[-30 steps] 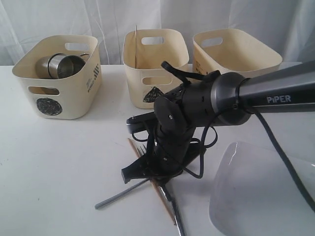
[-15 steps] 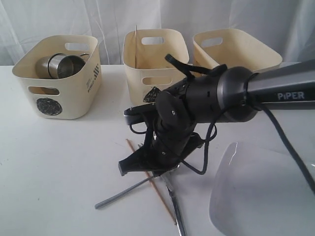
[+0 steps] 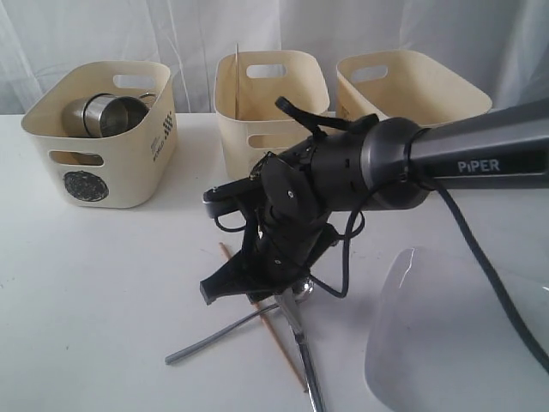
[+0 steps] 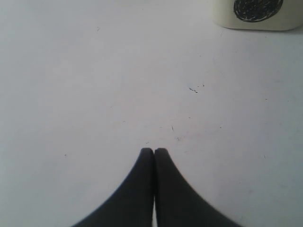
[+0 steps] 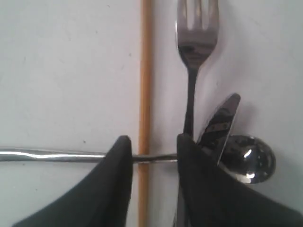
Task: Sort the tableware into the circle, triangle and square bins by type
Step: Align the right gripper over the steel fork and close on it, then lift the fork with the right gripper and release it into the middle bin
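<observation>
right gripper [image 5: 154, 140] spread astride chopstick [image 5: 146, 71] | chopstick runs lengthwise through gap, crossing spoon [image 5: 248, 158] handle | left gripper [image 4: 154, 151] pressed together

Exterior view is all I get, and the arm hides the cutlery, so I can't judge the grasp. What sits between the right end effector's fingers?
Observer: The wooden chopstick runs through the open gap of the right end effector; the fingers are not closed on it.
Operator: Is the left end effector free to help?
Observer: The left end effector is shut on nothing, over bare table, with the circle-marked bin just in its camera's sight.
</observation>
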